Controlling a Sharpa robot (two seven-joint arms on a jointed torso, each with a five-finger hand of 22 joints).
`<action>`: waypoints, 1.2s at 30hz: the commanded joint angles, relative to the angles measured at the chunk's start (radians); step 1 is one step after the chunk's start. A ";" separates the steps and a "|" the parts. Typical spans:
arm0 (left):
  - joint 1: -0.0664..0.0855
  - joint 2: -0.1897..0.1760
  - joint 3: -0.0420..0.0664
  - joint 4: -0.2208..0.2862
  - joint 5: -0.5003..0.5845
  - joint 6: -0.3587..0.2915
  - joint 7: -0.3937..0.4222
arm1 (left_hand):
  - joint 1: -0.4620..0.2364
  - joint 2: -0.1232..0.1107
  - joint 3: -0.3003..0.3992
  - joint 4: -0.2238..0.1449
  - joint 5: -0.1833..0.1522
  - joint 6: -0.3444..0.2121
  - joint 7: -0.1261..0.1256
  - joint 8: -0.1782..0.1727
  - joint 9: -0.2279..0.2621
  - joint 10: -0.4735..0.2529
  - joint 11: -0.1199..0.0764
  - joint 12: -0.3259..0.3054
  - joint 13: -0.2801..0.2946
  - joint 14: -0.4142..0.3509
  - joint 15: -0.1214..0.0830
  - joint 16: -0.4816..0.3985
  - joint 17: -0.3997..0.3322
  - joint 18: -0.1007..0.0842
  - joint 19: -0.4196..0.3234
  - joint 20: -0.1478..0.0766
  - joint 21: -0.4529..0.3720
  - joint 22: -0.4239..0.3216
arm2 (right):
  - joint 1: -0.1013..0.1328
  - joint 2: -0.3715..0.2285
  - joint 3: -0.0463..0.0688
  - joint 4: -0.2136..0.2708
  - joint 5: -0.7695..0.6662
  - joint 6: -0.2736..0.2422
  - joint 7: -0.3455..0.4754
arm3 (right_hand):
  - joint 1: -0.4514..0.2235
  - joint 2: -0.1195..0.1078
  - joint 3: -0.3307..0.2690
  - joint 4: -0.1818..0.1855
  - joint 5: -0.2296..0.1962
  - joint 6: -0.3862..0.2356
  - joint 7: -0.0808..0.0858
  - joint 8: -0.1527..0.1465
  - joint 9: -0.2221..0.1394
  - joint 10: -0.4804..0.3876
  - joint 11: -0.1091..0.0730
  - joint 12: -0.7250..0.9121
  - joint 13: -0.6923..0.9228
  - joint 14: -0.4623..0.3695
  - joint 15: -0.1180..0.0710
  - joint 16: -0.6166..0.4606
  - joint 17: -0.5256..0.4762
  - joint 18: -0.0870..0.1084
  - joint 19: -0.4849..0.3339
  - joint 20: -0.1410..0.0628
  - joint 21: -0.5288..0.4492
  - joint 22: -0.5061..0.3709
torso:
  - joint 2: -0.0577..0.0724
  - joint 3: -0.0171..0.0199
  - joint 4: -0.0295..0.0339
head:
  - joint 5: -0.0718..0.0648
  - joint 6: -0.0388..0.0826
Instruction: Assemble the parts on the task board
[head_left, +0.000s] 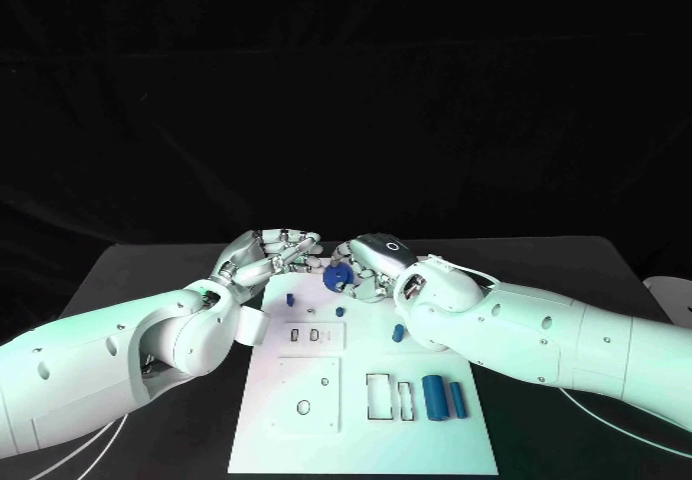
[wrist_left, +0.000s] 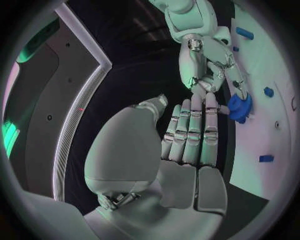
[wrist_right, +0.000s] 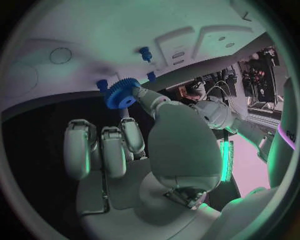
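right hand pinching small blue toothed plastic gear above white task board's far edge | left hand hovering just beside, fingers extended, holding nothing

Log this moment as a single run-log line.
right hand: holds blue gear over task board far edge | left hand: open, beside gear | two blue cylinders: lying on board
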 joint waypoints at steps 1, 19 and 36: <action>0.001 0.003 0.001 0.002 0.002 0.005 0.013 | -0.004 0.002 0.006 -0.001 -0.001 -0.001 0.003 -0.007 0.001 -0.002 0.006 -0.004 0.000 -0.008 -0.001 -0.004 0.001 0.011 -0.008 -0.002 -0.002 -0.002 | -0.005 0.018 0.000 -0.018 -0.002 0.031 0.013 | -0.012 0.003 0.007 0.000 -0.004 0.013 -0.011 -0.001 0.006 0.004 0.000 0.000 -0.001 0.077 -0.005 0.004 0.140 -0.019 0.005 0.001 0.000 0.081 | 0.001 -0.0005 0.0002 | 0.003 -0.001; 0.001 0.003 0.001 0.003 0.002 0.003 0.013 | -0.005 0.002 0.008 -0.001 -0.001 0.000 0.003 -0.007 0.001 -0.002 0.006 -0.004 0.000 -0.010 -0.001 -0.005 0.001 0.011 -0.009 -0.001 -0.003 -0.002 | -0.022 0.083 -0.002 -0.099 -0.005 0.065 0.001 | -0.022 0.002 0.009 0.001 -0.010 0.007 -0.008 -0.007 0.003 -0.003 0.003 -0.008 -0.009 0.077 -0.003 0.003 0.138 -0.019 0.003 0.002 -0.002 0.080 | 0.000 0.0017 -0.0019 | 0.009 -0.005; 0.001 0.003 0.001 0.002 0.002 0.004 0.010 | -0.006 0.002 0.008 -0.002 -0.001 0.000 0.003 -0.007 0.002 -0.001 0.006 -0.004 0.000 -0.011 -0.001 -0.006 0.002 0.011 -0.011 -0.001 -0.003 -0.002 | -0.022 0.082 -0.002 -0.115 -0.030 0.009 -0.047 | -0.024 0.003 0.012 0.001 -0.011 0.005 -0.008 -0.010 0.002 -0.004 0.003 -0.009 -0.009 0.077 -0.002 0.003 0.138 -0.019 0.004 0.002 -0.001 0.082 | 0.001 0.0025 -0.0013 | 0.016 -0.005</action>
